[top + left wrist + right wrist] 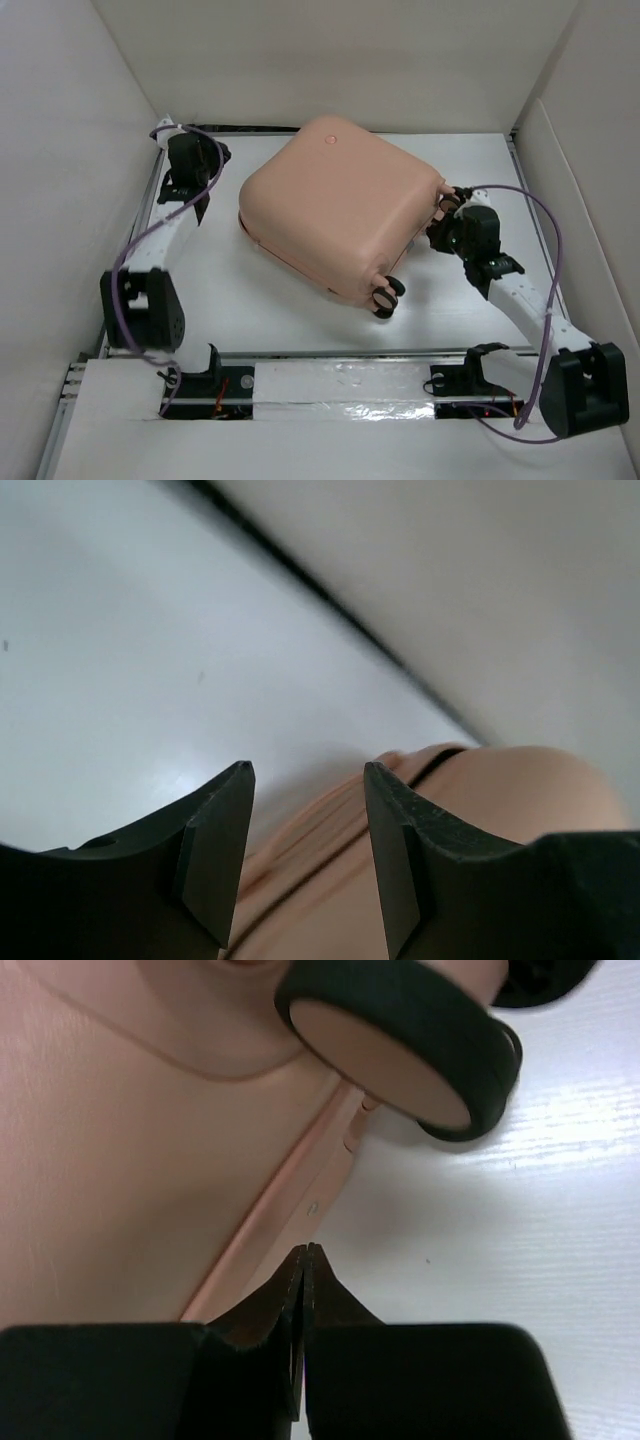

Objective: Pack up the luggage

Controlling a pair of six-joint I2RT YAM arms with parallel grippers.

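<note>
The right gripper (306, 1251), closed empty at the seam of the luggage (130, 1140), may slip off; the left gripper (307, 768) hangs half-open, empty.

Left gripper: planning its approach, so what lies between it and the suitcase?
Only bare white table, per the top view; nothing separates the left gripper, jaws open, from the suitcase.

You have one luggage (340, 210): a small salmon-pink hard-shell case with rounded corners. It lies flat on its broad side in the middle of the white surface (260, 310), turned diagonally, with its two shells together and a seam running round the edge. You will see a round button mark (330, 140) near its far corner and black-and-pink caster wheels (386, 297) at its right-hand end.
</note>
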